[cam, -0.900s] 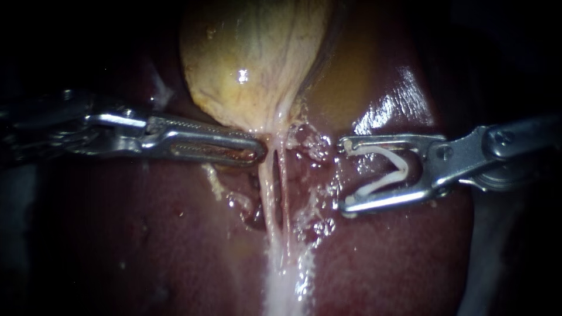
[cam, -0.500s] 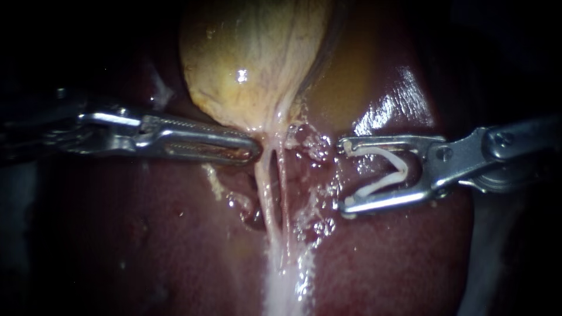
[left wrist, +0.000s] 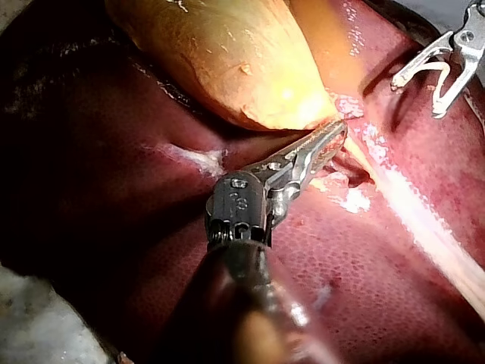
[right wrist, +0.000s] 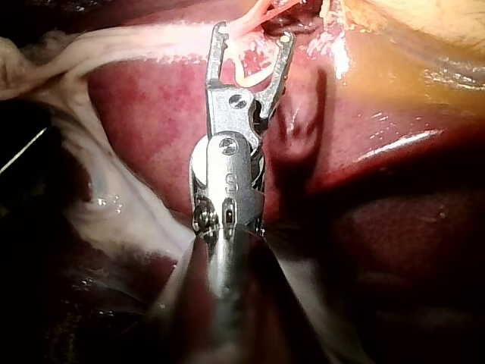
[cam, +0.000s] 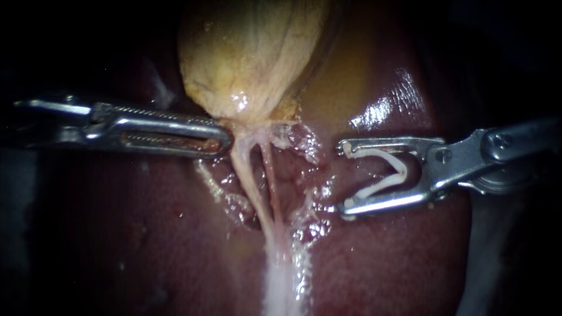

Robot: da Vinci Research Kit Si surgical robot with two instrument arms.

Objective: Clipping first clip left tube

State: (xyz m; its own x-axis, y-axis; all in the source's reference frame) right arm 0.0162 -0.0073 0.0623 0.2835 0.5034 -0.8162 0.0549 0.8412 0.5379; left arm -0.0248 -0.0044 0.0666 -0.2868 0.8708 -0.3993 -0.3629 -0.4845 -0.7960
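Holds clip in spread right instrument jaws, right of the upright left tube; clamps gallbladder with left instrument.

Left instrument jaws together, right instrument jaws apart.

Surgical lab bench, not a theatre: bare liver and gallbladder lie on a pale surface. The left instrument and right instrument are slender steel, and the right one carries a clip.

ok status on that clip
left instrument shut on gallbladder. right instrument holds open clip, short of right tube. left tube bare, beyond it.
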